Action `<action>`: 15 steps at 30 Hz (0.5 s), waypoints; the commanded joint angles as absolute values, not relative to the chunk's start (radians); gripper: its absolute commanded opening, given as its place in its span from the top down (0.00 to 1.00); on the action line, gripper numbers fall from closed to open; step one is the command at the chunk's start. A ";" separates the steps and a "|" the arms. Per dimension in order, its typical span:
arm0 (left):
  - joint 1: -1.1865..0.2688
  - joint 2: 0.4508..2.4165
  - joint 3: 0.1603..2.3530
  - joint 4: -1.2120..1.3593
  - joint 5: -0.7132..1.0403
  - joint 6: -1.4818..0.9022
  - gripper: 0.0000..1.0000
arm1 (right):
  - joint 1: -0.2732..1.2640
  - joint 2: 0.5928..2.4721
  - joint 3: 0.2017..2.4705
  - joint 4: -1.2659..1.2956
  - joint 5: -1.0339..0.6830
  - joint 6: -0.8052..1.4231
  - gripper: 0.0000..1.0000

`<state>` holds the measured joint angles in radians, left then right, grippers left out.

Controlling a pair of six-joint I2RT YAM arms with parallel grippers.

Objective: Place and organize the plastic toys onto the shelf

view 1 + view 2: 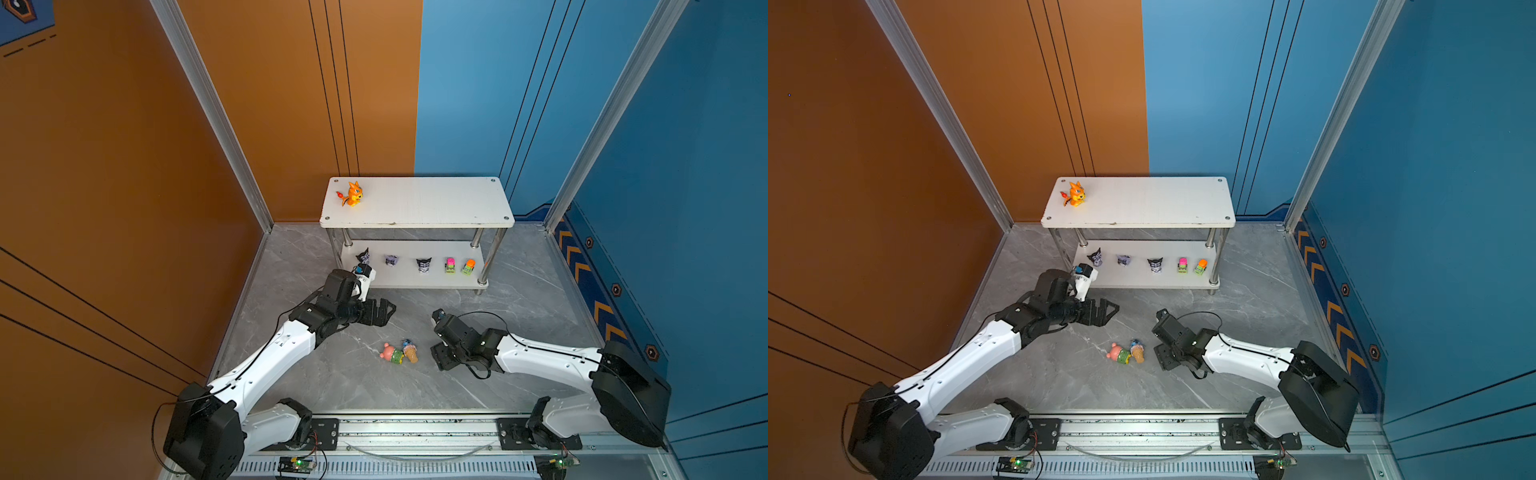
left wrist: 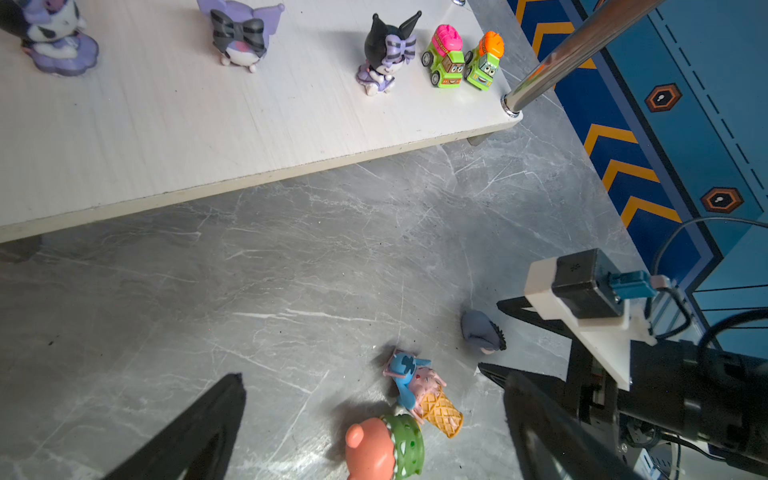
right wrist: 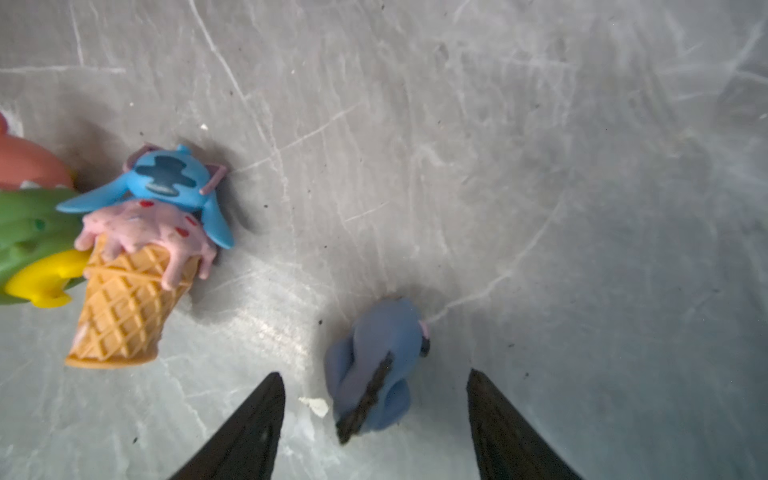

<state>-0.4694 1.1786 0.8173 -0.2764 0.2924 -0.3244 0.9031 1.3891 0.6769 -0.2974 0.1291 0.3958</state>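
The shelf [image 1: 436, 203] stands at the back. An orange dragon [image 1: 352, 194] is on its top board. Three black-purple imps [image 1: 391, 260], a pink car [image 1: 449, 264] and an orange car [image 1: 468, 266] line the lower board. On the floor a pink bear [image 1: 390, 353] and a blue creature on a cone [image 1: 409, 349] lie side by side. A grey-blue donkey [image 3: 376, 365] lies on the floor between the spread fingers of my right gripper [image 3: 372, 374], which is open and not touching it. My left gripper [image 1: 384, 309] hovers open near the shelf's front left, holding nothing.
The floor is grey marble [image 1: 519, 299]. Chrome shelf legs [image 1: 492, 257] stand at the corners. An orange wall on the left and a blue wall on the right enclose the space. A metal rail [image 1: 415, 428] runs along the front edge.
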 commanded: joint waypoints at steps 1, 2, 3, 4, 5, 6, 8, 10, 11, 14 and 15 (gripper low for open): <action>-0.461 1.176 0.816 -0.265 0.310 -0.336 0.01 | 0.895 1.379 0.662 -0.219 0.214 0.387 0.29; -0.461 1.178 0.816 -0.265 0.309 -0.336 0.01 | 0.896 1.385 0.660 -0.218 0.216 0.395 0.29; -0.461 1.178 0.816 -0.266 0.309 -0.336 0.01 | 0.895 1.388 0.655 -0.208 0.210 0.403 0.30; -0.461 1.180 0.817 -0.264 0.309 -0.336 0.01 | 0.898 1.391 0.651 -0.198 0.205 0.411 0.30; -0.461 1.182 0.818 -0.264 0.310 -0.337 0.01 | 0.903 1.393 0.646 -0.183 0.199 0.421 0.30; -0.461 1.184 0.821 -0.264 0.310 -0.337 0.01 | 0.908 1.397 0.643 -0.171 0.196 0.429 0.31; -0.462 1.190 0.824 -0.264 0.313 -0.336 0.01 | 0.916 1.411 0.643 -0.169 0.204 0.437 0.33; -0.462 1.194 0.828 -0.264 0.314 -0.335 0.01 | 0.919 1.423 0.641 -0.169 0.209 0.437 0.35; -0.462 1.196 0.831 -0.264 0.315 -0.334 0.01 | 0.918 1.427 0.638 -0.170 0.209 0.437 0.35; -0.461 1.197 0.828 -0.264 0.318 -0.334 0.01 | 0.920 1.431 0.629 -0.173 0.212 0.439 0.37; -0.462 1.197 0.828 -0.264 0.316 -0.333 0.01 | 0.919 1.431 0.625 -0.173 0.214 0.441 0.38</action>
